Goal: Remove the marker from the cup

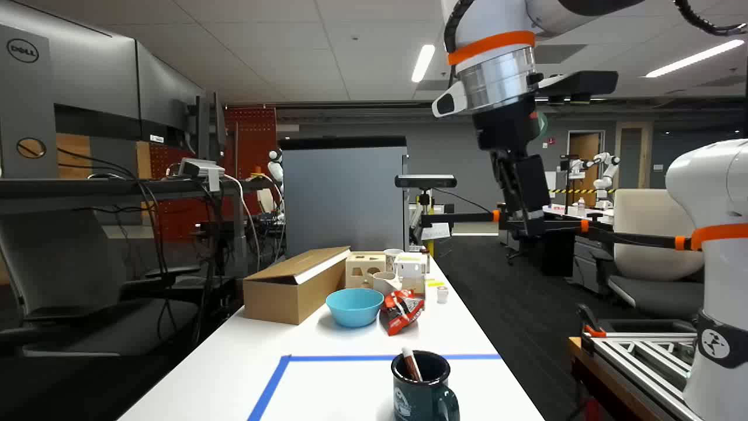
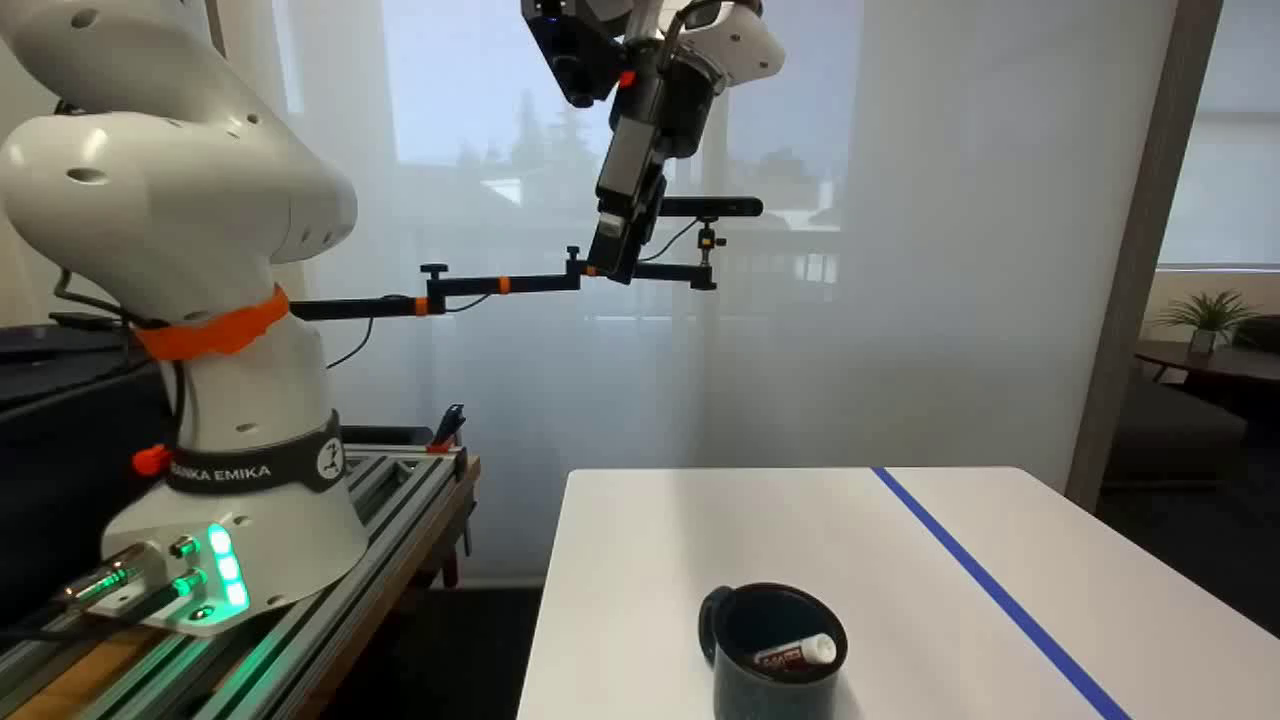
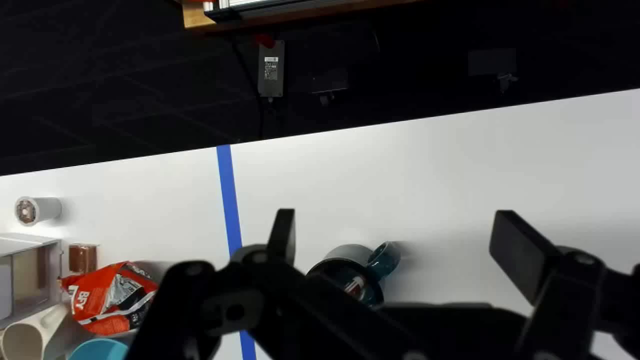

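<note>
The cup (image 1: 422,399) is a dark teal mug with a side handle, upright on the white table; it also shows in an exterior view (image 2: 770,698) and in the wrist view (image 3: 385,264). The marker (image 1: 411,363), reddish-brown with a white end, leans inside the cup with its white end at the rim; it also shows in an exterior view (image 2: 797,653) and partly in the wrist view (image 3: 355,287). Its lower part is hidden. My gripper (image 3: 399,240) is open and empty, high above the table and apart from the cup, in both exterior views (image 1: 529,225) (image 2: 617,258).
A light blue bowl (image 1: 354,309), a red bag (image 1: 402,313), a cardboard box (image 1: 298,289) and a wooden shape box (image 1: 363,268) stand farther along the table (image 2: 690,530). Blue tape (image 2: 1000,595) marks the table. A camera (image 1: 425,181) stands on a boom behind the gripper.
</note>
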